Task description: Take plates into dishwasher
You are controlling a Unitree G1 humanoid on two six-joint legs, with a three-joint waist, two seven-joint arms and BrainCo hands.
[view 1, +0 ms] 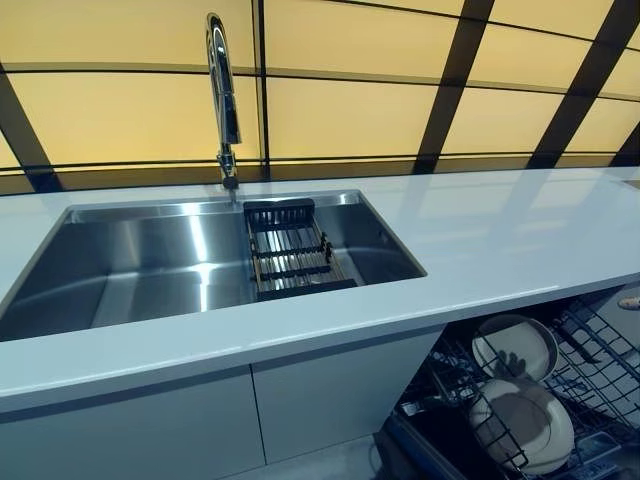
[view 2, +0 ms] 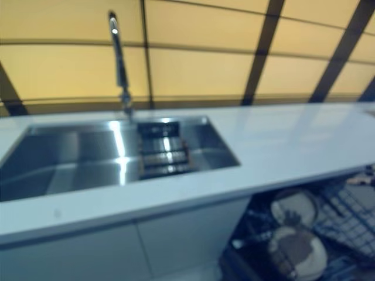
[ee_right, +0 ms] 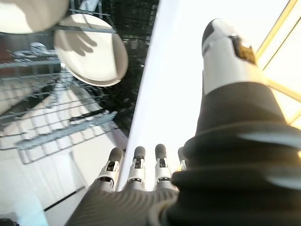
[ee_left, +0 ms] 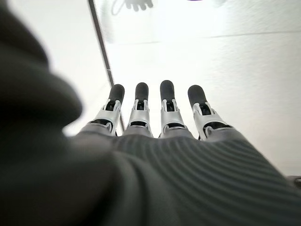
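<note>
Two cream plates stand in the open dishwasher's lower rack at the lower right, under the counter: one upper plate and one nearer plate. The right wrist view shows one plate upright in the wire rack, with the edge of another beside it. My right hand is above the rack beside the counter edge, fingers straight, holding nothing. My left hand shows only in its wrist view, fingers straight and empty, before a white surface. Only my right hand's fingertips show in the eye views, at the right edge.
A steel sink is set in the white counter, with a tall chrome faucet behind it and a dark drain rack inside it. White cabinet fronts lie below, left of the dishwasher.
</note>
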